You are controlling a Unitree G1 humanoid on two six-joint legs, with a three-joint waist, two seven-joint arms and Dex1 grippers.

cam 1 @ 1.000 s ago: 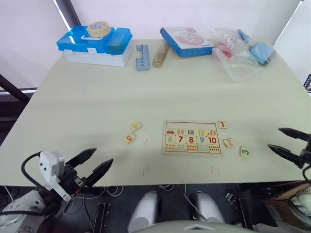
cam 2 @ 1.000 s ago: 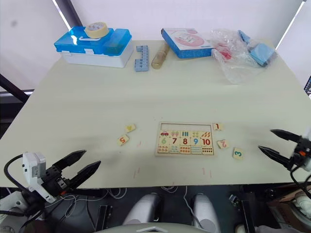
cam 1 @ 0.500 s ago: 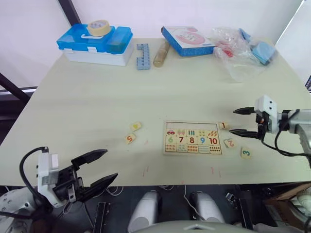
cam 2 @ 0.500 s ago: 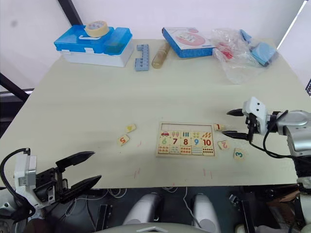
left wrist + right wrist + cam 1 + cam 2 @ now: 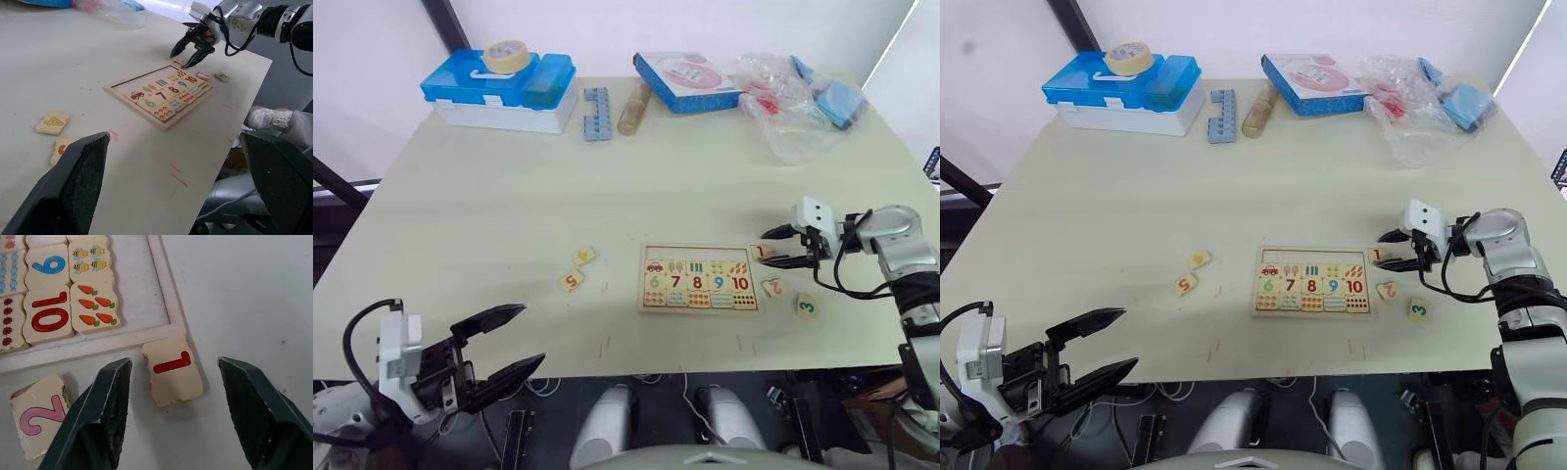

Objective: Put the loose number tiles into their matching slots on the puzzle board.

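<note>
A: Right wrist view, entry one: right gripper (image 5: 170, 418), fingers spread wide, straddling tile 1 (image 5: 172, 369) without touching it. Status against a second ago?

B: Changed. Then it hung off the table's near right edge; half a second ago it was closing on the board; now it sits low over tile 1, which lies just off the board's (image 5: 698, 278) far right corner. Judged: the grasp of tile 1 is next, not yet made.

A: Entry two, left gripper (image 5: 497, 346)?

B: Fingers wide, holding nothing, at the near table (image 5: 489, 196) edge, barely shifted in that second.

A: Remaining tiles?

B: Tile 2 (image 5: 773, 287) beside the board's right edge, tile 3 (image 5: 807, 305) further right, tile 5 (image 5: 572, 280) and the yellow-marked tile (image 5: 584, 257) left of the board. None has moved.

A: Not legible?

B: Which slots on the board stand empty is hard to make out from the head views.
</note>
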